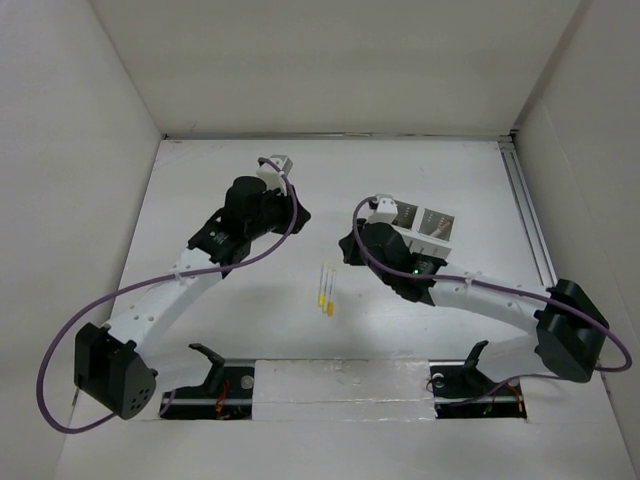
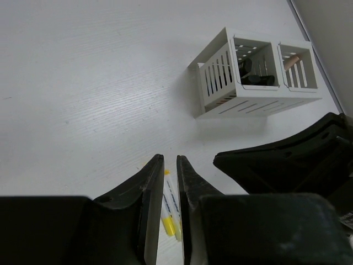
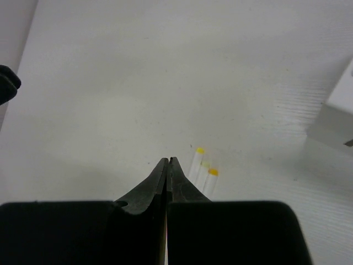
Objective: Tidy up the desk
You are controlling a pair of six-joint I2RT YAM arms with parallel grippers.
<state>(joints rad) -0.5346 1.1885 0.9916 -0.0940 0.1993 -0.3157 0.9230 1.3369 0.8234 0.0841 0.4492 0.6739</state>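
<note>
The desk [image 1: 455, 170] is a white tabletop walled by white panels. Three slim white pens with yellow ends [image 1: 325, 290] lie side by side on it between the two arms. My left gripper [image 1: 302, 215] hangs above the desk behind the pens. It is shut, with only a thin slit between the fingers and nothing held [image 2: 170, 157]. The pens [image 2: 168, 212] show through that slit, lying on the desk below. My right gripper [image 1: 347, 245] is shut and empty [image 3: 168, 159], its tip just left of the pens [image 3: 201, 165] in its wrist view.
A white slotted two-compartment holder box [image 1: 428, 228] stands right of centre, beside the right arm. It holds dark items in one compartment [image 2: 253, 72] and a copper-coloured one in the other. A thin metal rail [image 1: 530, 215] runs along the desk's right edge.
</note>
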